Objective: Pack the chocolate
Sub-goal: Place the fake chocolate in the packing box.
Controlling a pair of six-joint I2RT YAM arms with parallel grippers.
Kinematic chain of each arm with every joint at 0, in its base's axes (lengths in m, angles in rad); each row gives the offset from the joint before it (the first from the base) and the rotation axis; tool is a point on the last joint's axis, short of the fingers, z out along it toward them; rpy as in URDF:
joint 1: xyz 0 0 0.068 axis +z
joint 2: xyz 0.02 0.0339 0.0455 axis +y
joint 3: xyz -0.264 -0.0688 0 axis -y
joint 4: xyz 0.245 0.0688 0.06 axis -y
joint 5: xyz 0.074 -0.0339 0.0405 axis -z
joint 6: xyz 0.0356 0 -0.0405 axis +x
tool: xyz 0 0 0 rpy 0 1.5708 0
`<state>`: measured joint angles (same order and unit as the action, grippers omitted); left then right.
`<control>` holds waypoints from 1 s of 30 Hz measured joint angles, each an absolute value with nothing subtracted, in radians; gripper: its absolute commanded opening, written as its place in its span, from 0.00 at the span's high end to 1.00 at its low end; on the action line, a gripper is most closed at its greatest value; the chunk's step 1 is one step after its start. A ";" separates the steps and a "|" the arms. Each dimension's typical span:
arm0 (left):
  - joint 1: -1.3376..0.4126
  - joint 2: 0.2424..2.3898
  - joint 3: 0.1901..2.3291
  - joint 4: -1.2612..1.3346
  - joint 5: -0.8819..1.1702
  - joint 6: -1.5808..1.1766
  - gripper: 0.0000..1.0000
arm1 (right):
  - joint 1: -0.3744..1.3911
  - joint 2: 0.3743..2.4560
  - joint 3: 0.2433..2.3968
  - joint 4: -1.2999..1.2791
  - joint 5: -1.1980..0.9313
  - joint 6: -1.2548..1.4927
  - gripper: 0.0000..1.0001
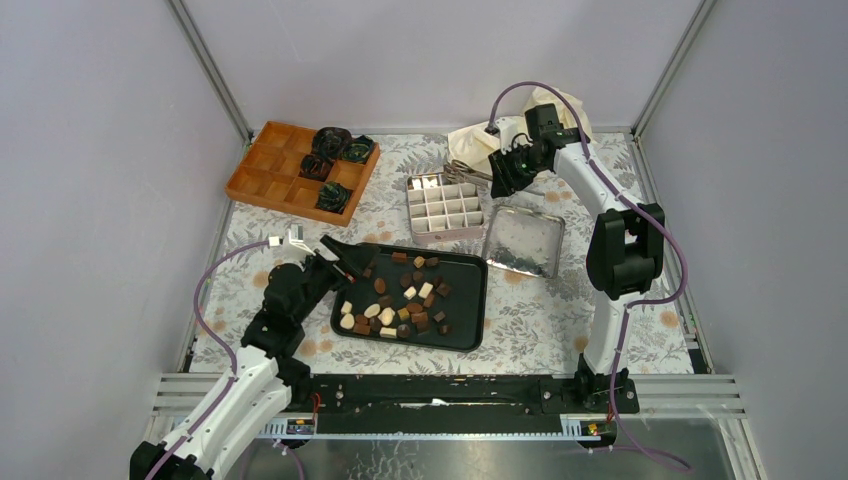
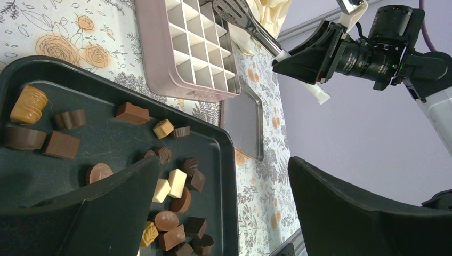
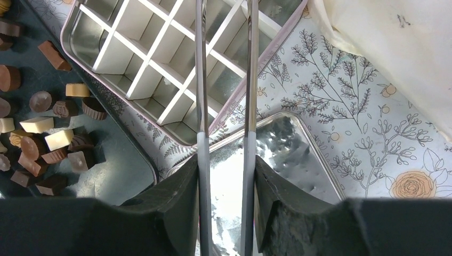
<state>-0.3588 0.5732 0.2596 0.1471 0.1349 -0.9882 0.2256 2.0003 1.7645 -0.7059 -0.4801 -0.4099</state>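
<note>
My left claw [image 1: 345, 258]: wide open, empty, over a corner of the black tray [image 1: 465, 290].
My right claw [image 3: 226, 168]: pinching metal tongs [image 3: 201, 80]; its wrist view shows both arms of the tongs.
Chocolate [image 1: 387, 316]: loose on the tray.

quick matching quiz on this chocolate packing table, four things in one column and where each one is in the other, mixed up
Things
1. paper cups
2. chocolates
3. tongs
4. tin lid

Places
A. on the black tray
B. flat on the tablecloth, right of the divided tin
C. in the orange compartment tray
D. held by the right gripper

Pairs: 1-C, 2-A, 3-D, 4-B
</note>
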 measured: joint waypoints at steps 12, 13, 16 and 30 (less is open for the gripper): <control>-0.359 0.597 0.260 0.164 0.155 -0.997 0.03 | 0.226 2.017 1.783 -0.713 -0.481 -0.410 0.57; -0.359 0.599 0.260 0.164 0.157 -0.997 0.03 | 0.226 2.017 1.783 -0.714 -0.482 -0.410 0.57; -0.359 0.601 0.260 0.165 0.161 -0.998 0.03 | 0.226 2.015 1.782 -0.715 -0.488 -0.410 0.57; -0.359 0.650 0.284 0.163 0.170 -0.989 0.06 | 0.220 1.447 1.272 -0.656 -0.698 -0.443 0.57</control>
<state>-0.3588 0.6502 0.2840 0.1631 0.1699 -0.9894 0.2199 1.4471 1.2720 -0.6563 -0.6983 -0.4427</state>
